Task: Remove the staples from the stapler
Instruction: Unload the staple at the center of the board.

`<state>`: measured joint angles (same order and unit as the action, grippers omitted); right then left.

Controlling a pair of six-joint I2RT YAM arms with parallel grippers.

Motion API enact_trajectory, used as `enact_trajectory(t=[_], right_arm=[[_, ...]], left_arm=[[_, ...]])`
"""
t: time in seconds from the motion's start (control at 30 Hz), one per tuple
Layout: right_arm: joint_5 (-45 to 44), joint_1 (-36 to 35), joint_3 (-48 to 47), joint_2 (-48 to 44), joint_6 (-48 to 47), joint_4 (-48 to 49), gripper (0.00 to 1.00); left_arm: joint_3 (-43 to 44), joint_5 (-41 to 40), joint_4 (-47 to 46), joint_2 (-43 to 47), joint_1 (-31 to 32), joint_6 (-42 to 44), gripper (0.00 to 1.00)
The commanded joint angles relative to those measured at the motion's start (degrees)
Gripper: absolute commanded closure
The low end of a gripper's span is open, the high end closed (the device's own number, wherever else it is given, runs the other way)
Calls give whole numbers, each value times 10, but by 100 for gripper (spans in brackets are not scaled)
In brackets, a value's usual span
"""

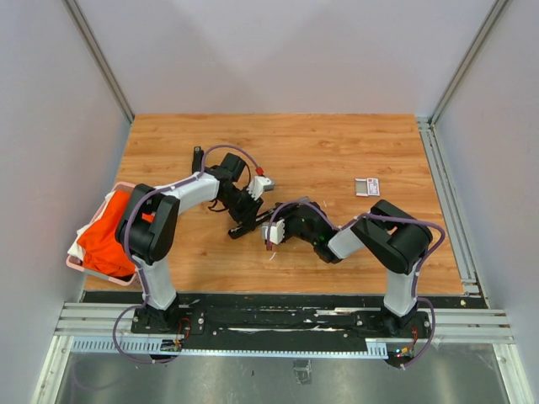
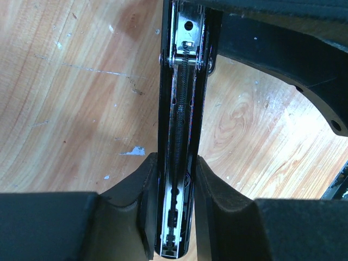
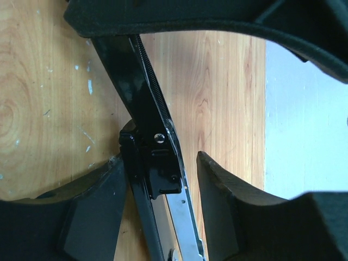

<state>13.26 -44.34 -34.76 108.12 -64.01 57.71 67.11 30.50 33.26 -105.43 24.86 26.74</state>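
Black stapler (image 1: 242, 225) lying open mid-table, a bit left of centre, between both grippers. From left wrist cam: long narrow magazine channel (image 2: 182, 109), shiny at far end w/ 1 round hole, thin coil spring running down its length. Pinched by left gripper (image 2: 176, 179), fingers (image 2: 136, 190) pressed flat on both channel walls. From right wrist cam: hinge end (image 3: 147, 147) w/ 1 rivet, black arm & silver rail splitting apart. Right gripper (image 3: 160, 163) astride it, fingers (image 3: 223, 190) spread; 1 just beside hinge, other clear of rail.

Room: pink basket (image 1: 77, 265) w/ orange cloth (image 1: 109, 231) at left edge of table (image 1: 337, 143). Bare wood behind & to right. Small white-and-red box (image 1: 367, 187) well apart, nr right edge. Walls on 3 sides.

Staples: can't make out in any view; channel dark, spring in the way. Stapler mostly hidden under grippers from top cam, only 1 end whole in wrist views.
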Motion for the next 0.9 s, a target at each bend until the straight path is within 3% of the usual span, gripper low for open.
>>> enact_trajectory(t=[0.0,0.33,0.7,0.87], right_arm=[[16,4,-13,-17,27,27,45],[13,-18,-20,-4,12,31,43],[19,-30,-27,5,10,20,62],[18,-30,-25,6,8,26,62]], left_arm=[[10,13,-1,8,-2,-12,100],[11,33,-3,10,-2,-16,100],[9,52,2,13,-2,-13,100],[12,63,8,10,-2,-11,100]])
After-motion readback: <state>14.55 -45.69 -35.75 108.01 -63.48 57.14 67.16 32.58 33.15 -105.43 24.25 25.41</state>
